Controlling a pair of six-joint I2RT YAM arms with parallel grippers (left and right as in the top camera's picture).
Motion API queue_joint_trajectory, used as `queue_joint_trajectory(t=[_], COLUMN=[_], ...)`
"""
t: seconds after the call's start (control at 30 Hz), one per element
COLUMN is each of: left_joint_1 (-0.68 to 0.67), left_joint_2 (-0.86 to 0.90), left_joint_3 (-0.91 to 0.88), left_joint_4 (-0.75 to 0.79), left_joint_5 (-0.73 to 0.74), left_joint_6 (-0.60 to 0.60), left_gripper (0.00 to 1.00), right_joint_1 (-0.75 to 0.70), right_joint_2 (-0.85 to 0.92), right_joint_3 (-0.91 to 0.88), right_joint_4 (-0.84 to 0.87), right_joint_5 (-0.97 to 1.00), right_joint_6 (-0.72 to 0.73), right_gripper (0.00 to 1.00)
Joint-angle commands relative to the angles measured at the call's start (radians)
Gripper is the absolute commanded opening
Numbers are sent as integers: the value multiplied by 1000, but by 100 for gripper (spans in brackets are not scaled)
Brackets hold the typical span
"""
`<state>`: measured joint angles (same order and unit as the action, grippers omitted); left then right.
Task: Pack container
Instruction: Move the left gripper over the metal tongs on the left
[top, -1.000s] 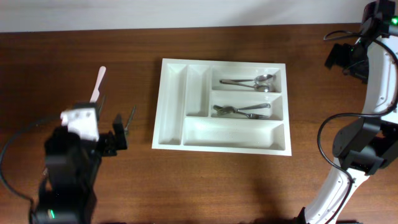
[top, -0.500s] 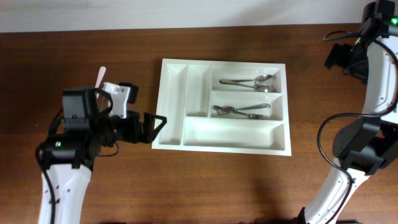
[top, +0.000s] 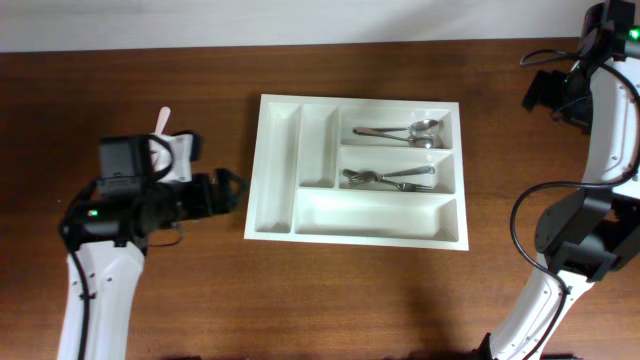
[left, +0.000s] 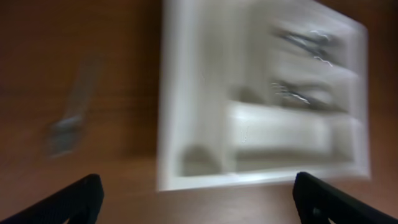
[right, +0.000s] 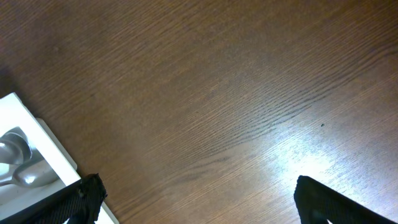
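Note:
The container (top: 380, 215), a big white cutlery tray, lies in the middle of the table. Its top right compartment holds metal spoons (top: 402, 131), and the one below holds forks (top: 390, 179). My left gripper (top: 228, 190) hovers just left of the tray, open and empty, pointing at it. The left wrist view is blurred: the tray (left: 193, 168) lies ahead between wide-apart fingertips (left: 81, 198). A white utensil (top: 162, 121) pokes out from behind the left arm. My right gripper (top: 542, 94) hangs open at the far right, over bare wood (right: 217, 112), with the tray's corner (right: 43, 146) at its left.
A blurred utensil (left: 71, 115) lies on the wood left of the tray in the left wrist view. The right arm's white forearm is at the right edge, and the table's far edge meets a pale wall.
The left arm turned its gripper toward the tray, reached right, then drew back a little to the left. The right arm stayed still.

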<state>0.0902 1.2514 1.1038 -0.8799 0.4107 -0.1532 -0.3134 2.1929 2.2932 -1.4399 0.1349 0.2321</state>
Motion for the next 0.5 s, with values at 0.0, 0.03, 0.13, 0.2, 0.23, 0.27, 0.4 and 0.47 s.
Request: queue_joint_trajectory(t=[0.0,0.03,0.13,0.2,0.23,0.27,0.4,0.47], left_joint_1=[127,164,278,331,351,359,371,371], left_joint_2=[2,2,2,5,12,19,103,161], left_joint_3=[22,22,22,22,22,22,22,22], left_joint_4=[-12,-10,8,37,61,76,148,158], left_joint_5=[-315,-361,-509,-572,-574,-575,-607,-647], left_joint_6=[-89,-89,-87,-42,14,47,204,211], left_gripper=[99,99,99,99,99,99,99,99], right_joint_1=[5,5,5,5,5,5,5,5], right_joint_2=[5,5,5,5,5,5,5,5], right_joint_3=[-5,-5,-5,-5,-5,-5,-5,-5], right_joint_4=[0,0,0,0,0,0,0,0], right_joint_5=[16,16,16,16,16,16,16,16], right_joint_6=[0,0,0,0,0,0,0,0], right_gripper=[99,99,99,99,99,99,99,99])
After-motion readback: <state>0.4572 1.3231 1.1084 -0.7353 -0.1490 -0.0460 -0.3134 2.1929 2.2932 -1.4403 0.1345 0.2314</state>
